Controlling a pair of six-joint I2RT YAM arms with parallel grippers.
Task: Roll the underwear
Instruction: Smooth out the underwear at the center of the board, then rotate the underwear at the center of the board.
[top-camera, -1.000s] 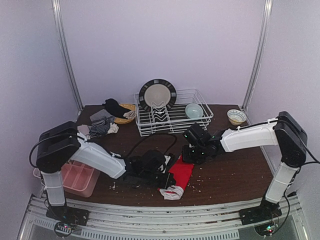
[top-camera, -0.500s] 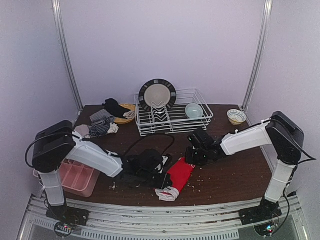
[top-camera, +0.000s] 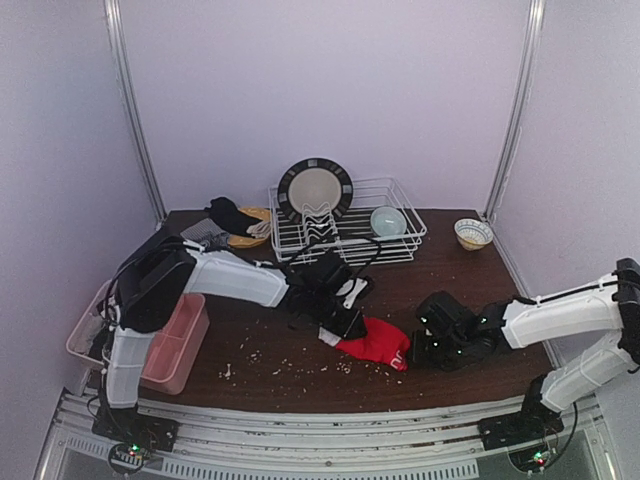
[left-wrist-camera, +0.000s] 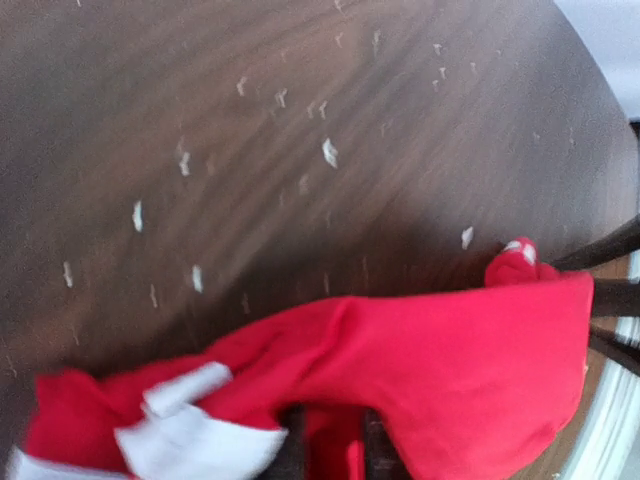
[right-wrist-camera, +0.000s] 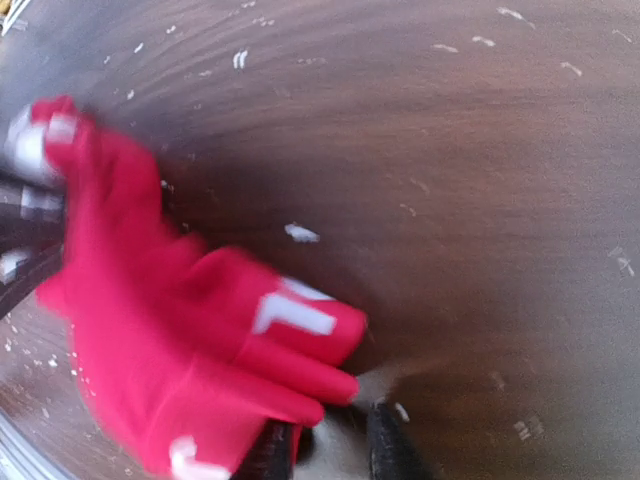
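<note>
Underwear (top-camera: 375, 343), the red pair with the white band, is front-middle of the table (top-camera: 480, 290), held by the left arm only. Left fingers (left-wrist-camera: 290, 455) are nearly closed, pinching one end of it. Right fingers (right-wrist-camera: 385, 450) look open beside the other end, though that view's pretty blurry.

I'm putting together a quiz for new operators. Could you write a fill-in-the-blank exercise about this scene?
1. Only the left fingers pinch the ___ underwear.
2. The plate stands upright in the white wire ___.
3. The pink tray sits at the ___ side of the table.

Missing words: red; rack; left.
</note>
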